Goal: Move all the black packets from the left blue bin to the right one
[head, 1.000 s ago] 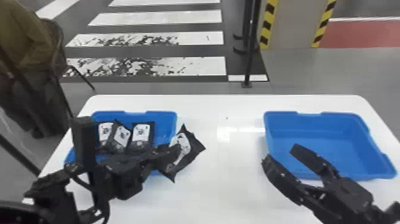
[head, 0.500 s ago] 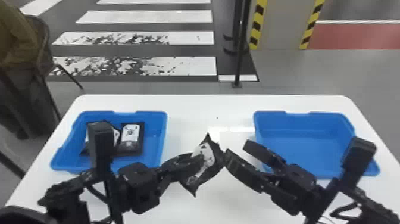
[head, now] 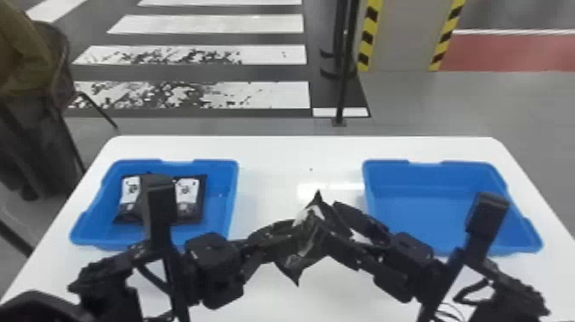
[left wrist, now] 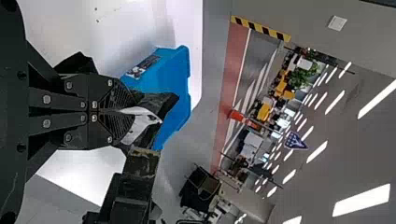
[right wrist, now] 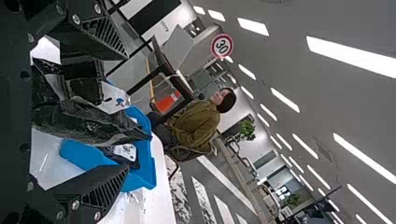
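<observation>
Of two bins [head: 220, 214], the one by the bench's [head: 274, 150] left edge shows two packets [head: 188, 192]; the left gripper [head: 293, 233] pinches a third [head: 303, 246], which the right gripper [head: 331, 219], spread, has since come around.

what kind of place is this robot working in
Probably a large indoor test or demo hall: a zebra crossing is marked on the floor, a round 30 sign stands beyond the table, and rows of ceiling lights run overhead.
</observation>
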Robot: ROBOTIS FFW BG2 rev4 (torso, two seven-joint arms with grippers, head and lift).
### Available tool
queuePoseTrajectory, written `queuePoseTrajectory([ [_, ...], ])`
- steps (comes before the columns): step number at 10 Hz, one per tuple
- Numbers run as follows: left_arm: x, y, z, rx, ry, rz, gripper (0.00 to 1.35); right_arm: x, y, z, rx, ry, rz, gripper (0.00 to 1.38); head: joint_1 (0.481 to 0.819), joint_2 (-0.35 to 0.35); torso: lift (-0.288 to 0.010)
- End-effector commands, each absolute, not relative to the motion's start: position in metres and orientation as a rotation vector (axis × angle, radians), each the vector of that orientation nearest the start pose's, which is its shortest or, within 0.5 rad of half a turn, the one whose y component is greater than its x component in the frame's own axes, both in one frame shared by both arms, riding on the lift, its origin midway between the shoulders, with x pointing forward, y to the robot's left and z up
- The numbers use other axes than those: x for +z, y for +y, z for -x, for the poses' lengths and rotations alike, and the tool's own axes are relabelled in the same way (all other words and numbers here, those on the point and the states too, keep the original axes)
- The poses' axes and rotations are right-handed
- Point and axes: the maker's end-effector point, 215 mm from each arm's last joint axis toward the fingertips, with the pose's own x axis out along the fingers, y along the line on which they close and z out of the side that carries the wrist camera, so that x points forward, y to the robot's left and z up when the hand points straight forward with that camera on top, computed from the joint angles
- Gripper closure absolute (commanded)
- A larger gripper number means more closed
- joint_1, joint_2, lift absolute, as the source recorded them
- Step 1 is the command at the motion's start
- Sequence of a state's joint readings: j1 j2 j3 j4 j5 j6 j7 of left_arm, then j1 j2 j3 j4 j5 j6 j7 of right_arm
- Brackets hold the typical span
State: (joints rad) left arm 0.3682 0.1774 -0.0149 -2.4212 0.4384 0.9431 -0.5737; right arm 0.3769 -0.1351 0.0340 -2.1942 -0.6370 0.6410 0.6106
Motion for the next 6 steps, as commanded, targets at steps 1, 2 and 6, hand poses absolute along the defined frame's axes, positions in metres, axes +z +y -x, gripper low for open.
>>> queuePoseTrajectory([
  [1,-0.302,0.046,-0.367,-0.888,0.434,0.303,1.16,-0.301,-0.033,-0.387,0.922,0.284,-0.583,0.79,0.695,0.018,-0.14],
  [2,-0.301,0.047,-0.367,-0.886,0.431,0.302,1.16,-0.302,-0.032,-0.386,0.924,0.286,-0.581,1.3,0.695,0.018,-0.14],
  [6,-0.301,0.049,-0.369,-0.876,0.429,0.305,1.08,-0.301,-0.02,-0.379,0.952,0.278,-0.648,1.28,0.695,0.037,-0.14],
])
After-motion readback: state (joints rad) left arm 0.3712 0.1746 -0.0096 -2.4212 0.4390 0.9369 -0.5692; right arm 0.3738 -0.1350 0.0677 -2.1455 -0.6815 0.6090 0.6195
